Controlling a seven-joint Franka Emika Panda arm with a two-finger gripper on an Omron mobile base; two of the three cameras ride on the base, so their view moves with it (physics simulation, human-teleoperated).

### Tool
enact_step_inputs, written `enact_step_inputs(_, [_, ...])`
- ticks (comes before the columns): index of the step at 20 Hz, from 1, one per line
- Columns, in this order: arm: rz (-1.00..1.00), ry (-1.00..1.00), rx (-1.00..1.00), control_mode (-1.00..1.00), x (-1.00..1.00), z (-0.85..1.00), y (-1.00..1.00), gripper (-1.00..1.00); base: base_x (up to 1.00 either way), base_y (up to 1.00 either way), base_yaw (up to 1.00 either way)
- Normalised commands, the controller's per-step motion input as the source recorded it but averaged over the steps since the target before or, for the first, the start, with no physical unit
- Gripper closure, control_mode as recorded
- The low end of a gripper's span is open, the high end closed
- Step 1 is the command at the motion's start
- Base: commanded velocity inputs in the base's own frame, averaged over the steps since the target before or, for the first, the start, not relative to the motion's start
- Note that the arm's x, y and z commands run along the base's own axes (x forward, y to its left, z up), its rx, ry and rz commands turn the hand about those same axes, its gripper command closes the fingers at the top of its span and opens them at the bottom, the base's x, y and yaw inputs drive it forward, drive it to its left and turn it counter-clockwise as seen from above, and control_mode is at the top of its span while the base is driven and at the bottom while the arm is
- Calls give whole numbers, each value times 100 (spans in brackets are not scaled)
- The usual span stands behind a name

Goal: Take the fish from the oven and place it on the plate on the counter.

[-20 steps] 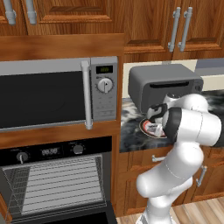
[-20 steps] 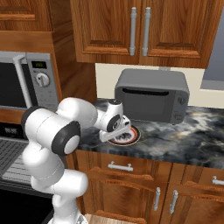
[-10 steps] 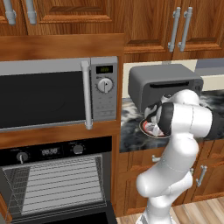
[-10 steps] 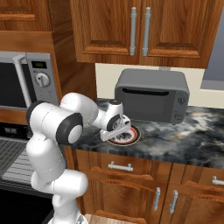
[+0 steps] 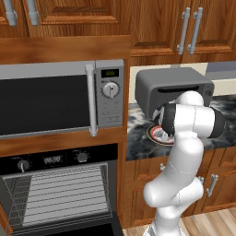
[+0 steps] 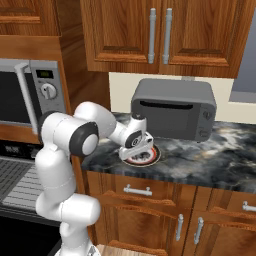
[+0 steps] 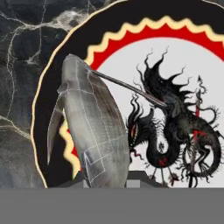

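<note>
Directly below the hand, in the hand view, the fish (image 7: pixel 94 131) runs lengthwise away from the camera, its near end sitting between the two dark finger tips at the bottom edge, so the jaws look clamped on the fish with only a narrow gap between them. Its long axis points across the dark rim of the plate (image 7: pixel 183 26) rather than toward the white centre: the body overlies the rim and the red-orange zigzag on one side, with the dragon motif lying off to the other side. Whether the fish hangs just above the plate or touches it cannot be told.

From the right base view, the gripper (image 6: pixel 142 150) is tipped down over the plate (image 6: pixel 150 159), which rests on the dark marbled tabletop (image 6: pixel 200 155) just in front of the grey toaster oven (image 6: pixel 174 107). The oven (image 5: pixel 60 193) stands open well off to the arm's left.

The release, as I judge it, turns on shifting slightly toward the motif so the fish lands wholly inside the rim.
</note>
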Motion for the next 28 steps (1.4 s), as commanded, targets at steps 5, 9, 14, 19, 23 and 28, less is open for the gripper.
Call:
enact_step_inputs(5, [0, 0, 1, -100, 0, -14, -19, 100, 0, 0, 0])
enact_step_inputs(9, [-2, 0, 2, -100, 10, -3, -4, 100, 0, 0, 0])
enact_step_inputs(14, [-2, 0, 0, -100, 22, -8, 0, 100, 0, 0, 0])
enact_step_inputs(19, [0, 1, 0, -100, 26, -1, 0, 100, 0, 0, 0])
enact_step_inputs(23, [0, 0, 1, -100, 10, 0, 0, 100, 0, 0, 0])
enact_step_inputs(28, [0, 0, 0, -100, 0, -3, 0, -100, 0, 0, 0])
